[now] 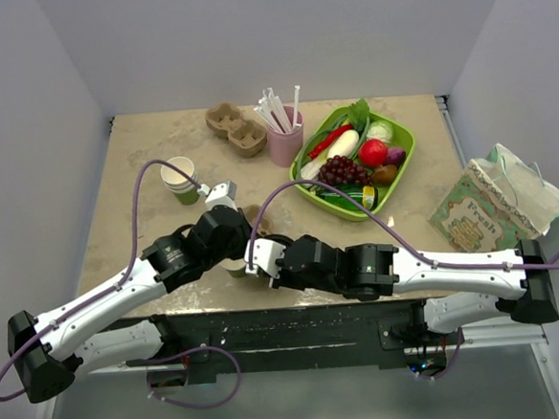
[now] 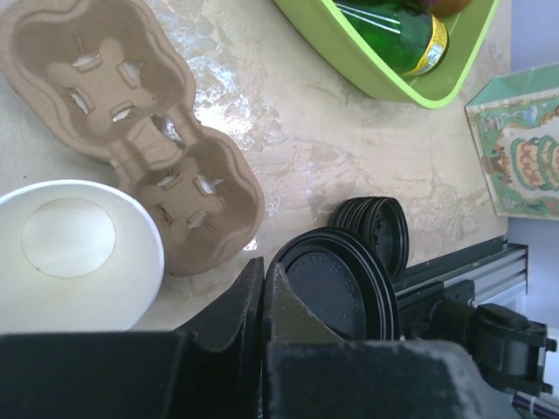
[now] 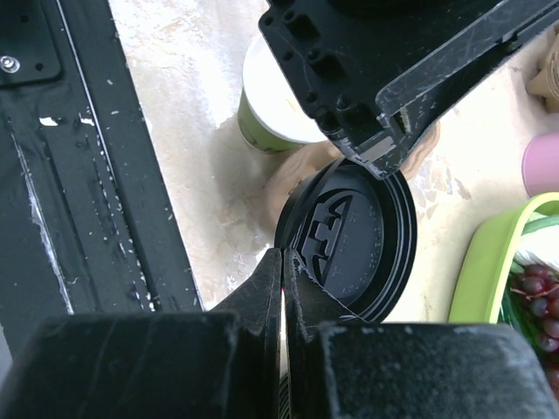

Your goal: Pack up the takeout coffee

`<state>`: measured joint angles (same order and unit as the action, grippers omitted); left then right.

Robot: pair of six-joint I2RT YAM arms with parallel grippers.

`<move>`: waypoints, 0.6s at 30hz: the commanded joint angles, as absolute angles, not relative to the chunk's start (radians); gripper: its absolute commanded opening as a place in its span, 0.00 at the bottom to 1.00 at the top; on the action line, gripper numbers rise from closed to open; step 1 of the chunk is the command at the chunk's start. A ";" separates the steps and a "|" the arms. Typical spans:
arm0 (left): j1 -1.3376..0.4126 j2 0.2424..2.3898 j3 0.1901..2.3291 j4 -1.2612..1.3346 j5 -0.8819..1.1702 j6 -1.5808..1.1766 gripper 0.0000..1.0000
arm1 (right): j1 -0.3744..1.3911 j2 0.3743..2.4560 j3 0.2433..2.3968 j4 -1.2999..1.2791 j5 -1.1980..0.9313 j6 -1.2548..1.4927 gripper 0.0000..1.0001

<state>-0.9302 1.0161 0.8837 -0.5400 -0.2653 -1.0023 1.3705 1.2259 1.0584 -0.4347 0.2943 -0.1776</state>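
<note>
A loose round black lid is held in the air; a bit of tan cup carrier shows under it. In the top view the lid is near the table's front edge, mostly hidden by both arms. My left gripper is closing on the lid's rim. My right gripper holds the lid by its rim. The left gripper's fingers reach the lid from the far side. In the top view the left gripper and right gripper meet at the lid.
A low stack of black lids lies on the table. White lidless cups with green sides stand to the left. A brown cup carrier, a pink straw holder, a green food tray and a printed bag lie beyond.
</note>
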 commanded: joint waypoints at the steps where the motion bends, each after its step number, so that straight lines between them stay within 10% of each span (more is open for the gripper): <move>1: -0.933 1.008 0.867 -0.534 -0.253 -0.983 0.00 | 1.376 1.213 1.057 -0.368 0.342 -0.199 0.00; 10: -0.933 0.930 0.838 -0.521 -0.255 -0.957 0.00 | 1.376 1.227 1.031 -0.268 0.341 -0.227 0.13; 11: -0.933 0.928 0.841 -0.534 -0.256 -0.959 0.00 | 1.377 1.230 1.031 -0.268 0.312 -0.233 0.33; 16: -0.931 0.922 0.867 -0.578 -0.256 -0.971 0.00 | 1.378 1.210 1.012 -0.233 0.207 -0.344 0.64; 17: -0.931 0.922 0.874 -0.592 -0.253 -0.971 0.00 | 1.378 1.206 1.003 -0.212 0.181 -0.391 0.97; 18: -0.931 0.926 0.891 -0.600 -0.250 -0.968 0.00 | 1.393 1.200 0.977 -0.190 0.187 -0.429 0.98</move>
<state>-0.9306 0.9340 0.8360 -0.5709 -0.2646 -0.9672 1.3746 1.2259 1.0191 -0.2996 0.2646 -0.2653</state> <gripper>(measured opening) 0.018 0.795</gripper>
